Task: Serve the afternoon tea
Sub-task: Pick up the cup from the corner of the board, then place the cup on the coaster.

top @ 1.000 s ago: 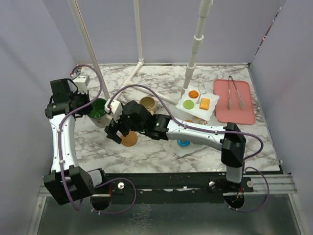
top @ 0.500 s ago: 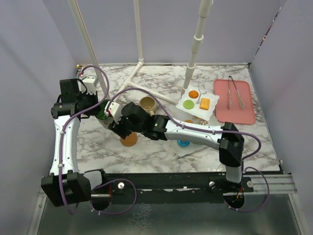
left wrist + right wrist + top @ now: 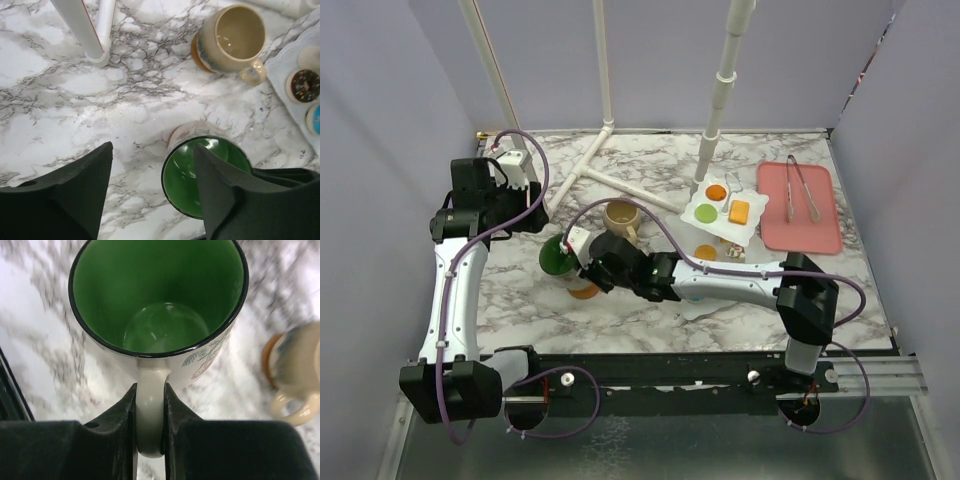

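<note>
The right claw (image 3: 150,396) is clamped on the pale handle of the green-lined white ceramic mug (image 3: 160,300), one black finger on each side of the loop. The mug is upright at the left-centre of the grey-veined white marble desk (image 3: 650,165), though I cannot tell whether its base touches the surface. The left claw (image 3: 152,150) hangs above it with its fingers apart and nothing between them, the mug showing partly behind one finger. Just beside the mug lies a flat orange-brown disc (image 3: 583,291), and farther back stands the tan glazed mug (image 3: 232,35), upright and apart from it. To the right is the white three-tier stand of wavy square plates (image 3: 722,228), its top plate bearing orange, green and yellow toy pastries (image 3: 738,211). A chocolate-iced toy donut (image 3: 305,85) lies on a lower plate. At the far right, metal tongs (image 3: 803,195) rest on a flat pink rectangular tray (image 3: 800,238).
</note>
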`<state>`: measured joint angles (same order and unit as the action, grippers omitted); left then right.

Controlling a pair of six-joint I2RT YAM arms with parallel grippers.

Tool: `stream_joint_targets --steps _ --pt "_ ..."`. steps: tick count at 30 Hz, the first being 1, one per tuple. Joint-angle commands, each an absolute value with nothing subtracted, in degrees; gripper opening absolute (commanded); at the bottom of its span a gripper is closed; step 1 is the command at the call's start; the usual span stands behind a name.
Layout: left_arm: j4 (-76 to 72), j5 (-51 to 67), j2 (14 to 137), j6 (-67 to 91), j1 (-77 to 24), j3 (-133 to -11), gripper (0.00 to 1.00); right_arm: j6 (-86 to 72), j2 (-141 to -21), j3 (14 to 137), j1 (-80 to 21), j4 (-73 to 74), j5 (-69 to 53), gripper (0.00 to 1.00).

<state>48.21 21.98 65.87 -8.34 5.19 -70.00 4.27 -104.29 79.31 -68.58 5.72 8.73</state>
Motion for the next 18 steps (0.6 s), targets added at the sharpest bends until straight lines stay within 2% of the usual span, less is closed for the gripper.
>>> stream_joint_targets --steps 1,3,6,18 --pt "45.9 24.4 64.5 -7.7 5.0 -73.2 0.73 0.9 -98.8 75.2 -69.4 -2.2 6.4 0.00" --pt "45.8 23.9 64.7 -8.0 5.0 -74.3 0.82 0.2 -97.6 72.4 -69.4 -4.0 6.2 0.01" --pt "45.7 23.6 65.1 -8.3 5.0 -75.4 0.87 -2.0 -96.4 68.8 -69.4 -7.8 6.7 0.01" --pt "45.0 22.6 65.0 -9.3 4.9 -74.7 0.88 -4.3 -96.6 59.1 -69.4 -27.2 9.8 0.00"
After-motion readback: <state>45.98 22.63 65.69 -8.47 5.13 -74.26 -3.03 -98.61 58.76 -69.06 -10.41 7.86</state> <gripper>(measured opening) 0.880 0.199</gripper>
